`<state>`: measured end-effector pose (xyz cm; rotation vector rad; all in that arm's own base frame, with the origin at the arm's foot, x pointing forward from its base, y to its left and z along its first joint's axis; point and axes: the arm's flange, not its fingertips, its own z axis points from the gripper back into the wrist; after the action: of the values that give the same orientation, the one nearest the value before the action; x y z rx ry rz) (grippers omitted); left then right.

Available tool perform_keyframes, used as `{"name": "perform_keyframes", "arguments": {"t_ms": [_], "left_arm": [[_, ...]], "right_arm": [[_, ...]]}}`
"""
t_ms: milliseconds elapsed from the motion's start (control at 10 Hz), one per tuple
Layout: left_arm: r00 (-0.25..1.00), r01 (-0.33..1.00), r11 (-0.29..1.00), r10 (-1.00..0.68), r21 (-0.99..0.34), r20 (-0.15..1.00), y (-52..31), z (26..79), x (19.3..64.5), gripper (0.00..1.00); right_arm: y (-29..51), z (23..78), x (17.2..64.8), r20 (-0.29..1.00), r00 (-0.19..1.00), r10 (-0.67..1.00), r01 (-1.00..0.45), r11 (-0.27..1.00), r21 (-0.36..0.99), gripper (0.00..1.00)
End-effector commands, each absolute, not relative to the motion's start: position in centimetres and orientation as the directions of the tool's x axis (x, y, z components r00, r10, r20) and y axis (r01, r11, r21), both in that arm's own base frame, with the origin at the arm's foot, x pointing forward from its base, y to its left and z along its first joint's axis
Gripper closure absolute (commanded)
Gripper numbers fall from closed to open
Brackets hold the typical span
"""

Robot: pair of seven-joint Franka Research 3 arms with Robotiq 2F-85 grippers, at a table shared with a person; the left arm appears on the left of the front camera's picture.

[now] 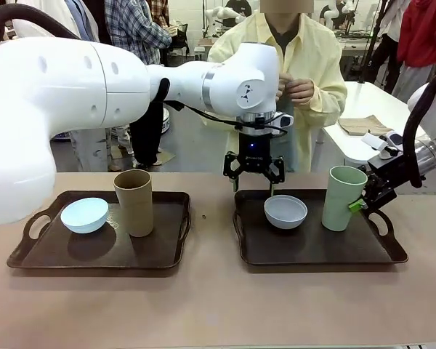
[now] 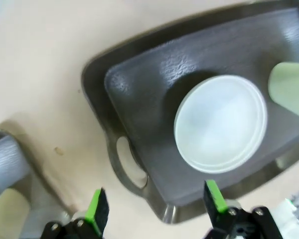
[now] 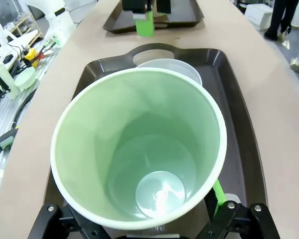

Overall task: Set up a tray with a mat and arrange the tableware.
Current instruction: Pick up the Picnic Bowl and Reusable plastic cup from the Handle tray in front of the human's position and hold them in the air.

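**Front:** left arm (image 1: 58, 94), white, dark emblem on its wrist joint, reaches across from the left. Left jaws apart, pointing down above the far left corner of the right tray (image 1: 312, 251).
- Right tray: white bowl (image 1: 285, 211); green cup (image 1: 344, 198), upright.
- Left tray (image 1: 94, 254): blue bowl (image 1: 84, 215); tan cup (image 1: 134, 202).
- Both trays stand on the counter (image 1: 218, 305).

**Left wrist:** green pads (image 2: 97, 209) wide apart, white bowl beneath.

**Right wrist:** right jaws apart, astride the green cup; contact cannot be told.
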<state>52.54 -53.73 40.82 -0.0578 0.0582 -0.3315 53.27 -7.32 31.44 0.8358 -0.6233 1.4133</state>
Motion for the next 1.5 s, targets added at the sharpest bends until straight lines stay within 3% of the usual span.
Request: {"name": "perform_keyframes", "arguments": {"t_ms": [0,400,600,1200,1300,1400], "left_arm": [[0.958,0.288,0.957,-0.288,-0.038,0.004,-55.0,40.1,53.1,0.0],[0.96,0.23,0.973,-0.225,-0.006,0.168,-56.4,37.9,52.9,0.0],[0.966,0.205,0.978,-0.208,0.034,0.155,-56.9,36.7,53.2,0.0],[0.983,0.161,0.985,-0.156,-0.058,0.092,-57.1,35.8,54.1,0.0],[0.985,0.161,0.985,-0.157,-0.067,0.066,-57.3,35.6,54.0,0.54],[0.988,0.15,0.986,-0.148,-0.068,0.034,-57.3,35.6,54.1,0.54]], "right_arm": [[-6.1,30.6,53.3,0.812,0.064,0.58,-0.995,-0.022,0.094,0.0],[-5.7,30.2,53.8,0.817,0.074,0.572,-0.995,-0.019,0.103,0.0],[-5.8,30.1,53.9,0.819,0.078,0.569,-0.994,-0.014,0.105,0.0],[-5.7,29.9,54.2,0.827,0.067,0.558,-0.996,-0.017,0.093,0.0],[-5.7,29.9,54.2,0.83,0.056,0.555,-0.996,-0.029,0.087,0.26],[-5.7,29.8,54.2,0.831,0.055,0.554,-0.996,-0.033,0.088,0.6]]}}
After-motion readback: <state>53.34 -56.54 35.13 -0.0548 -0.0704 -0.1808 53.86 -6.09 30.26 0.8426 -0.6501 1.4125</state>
